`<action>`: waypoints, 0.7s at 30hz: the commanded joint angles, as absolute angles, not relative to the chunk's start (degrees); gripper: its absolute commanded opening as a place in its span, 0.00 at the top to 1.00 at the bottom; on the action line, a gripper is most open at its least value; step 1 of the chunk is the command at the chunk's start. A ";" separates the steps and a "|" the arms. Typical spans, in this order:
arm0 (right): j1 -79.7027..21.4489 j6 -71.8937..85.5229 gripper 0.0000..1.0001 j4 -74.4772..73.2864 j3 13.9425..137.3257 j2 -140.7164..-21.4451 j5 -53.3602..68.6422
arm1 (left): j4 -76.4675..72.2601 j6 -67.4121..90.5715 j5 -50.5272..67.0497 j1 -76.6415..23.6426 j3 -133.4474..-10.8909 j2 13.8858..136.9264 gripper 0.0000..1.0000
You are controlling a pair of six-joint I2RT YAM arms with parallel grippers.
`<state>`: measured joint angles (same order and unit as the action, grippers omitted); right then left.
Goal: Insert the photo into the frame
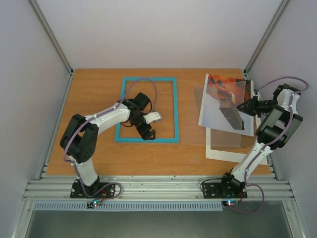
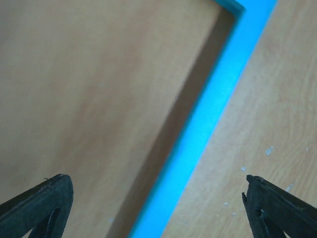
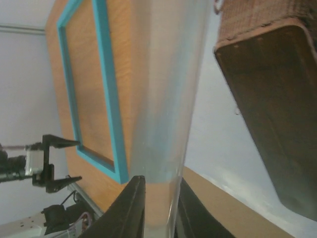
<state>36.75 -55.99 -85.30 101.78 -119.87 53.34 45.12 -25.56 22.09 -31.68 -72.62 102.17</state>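
The turquoise frame lies flat at the table's centre-left, with bare table showing inside it. My left gripper hovers open and empty over the frame's near edge, a finger on either side of it. My right gripper is shut on a clear pane, seen edge-on in the right wrist view, and holds it tilted above the photo. The photo, a red-orange balloon print, lies at the right. In the right wrist view its pale sky and brown basket show behind the pane, and the frame lies beyond.
A white card mat lies under the photo at the right, near the front edge. Grey walls enclose the table on three sides. An aluminium rail with both arm bases runs along the near edge.
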 commanded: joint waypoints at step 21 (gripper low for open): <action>36.80 -52.98 0.02 -70.91 95.95 -104.28 48.95 | 43.67 -36.67 15.93 -39.24 -70.29 104.66 0.74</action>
<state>38.04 -57.12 -71.94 94.24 -110.43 42.98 44.49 -37.89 15.14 -38.98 -70.19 107.72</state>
